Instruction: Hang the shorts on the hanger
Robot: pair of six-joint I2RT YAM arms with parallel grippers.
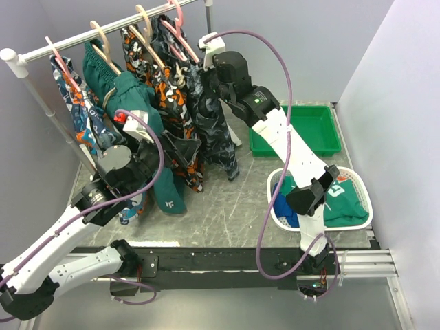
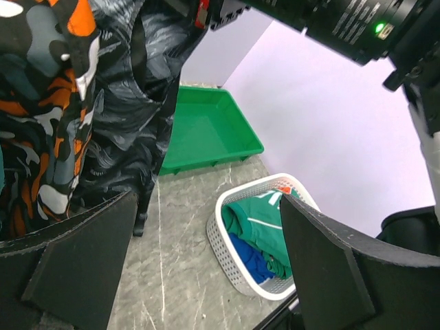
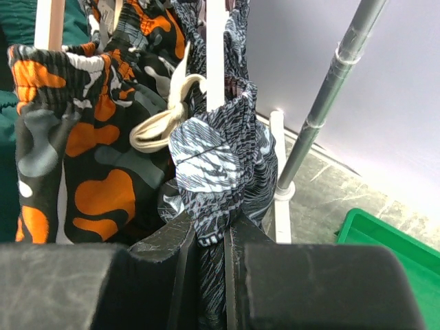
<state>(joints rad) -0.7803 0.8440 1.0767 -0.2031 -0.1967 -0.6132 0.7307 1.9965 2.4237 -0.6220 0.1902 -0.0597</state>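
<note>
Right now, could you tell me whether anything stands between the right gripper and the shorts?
Nothing visible does: the right gripper is shut on a fold of the shorts. The orange camouflage shorts hang beside them, not between.

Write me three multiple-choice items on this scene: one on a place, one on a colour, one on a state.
1. Where does the white basket stand? A on the table; B on the rail; C on the floor.
2. What colour is the tray? A pink; B green; C blue.
3. The right gripper is: A open, empty; B shut on the shorts; C shut on the basket.
Answers: A, it rests on the table; B, its walls are green; B, printed fabric is pinched in its jaws.
</note>
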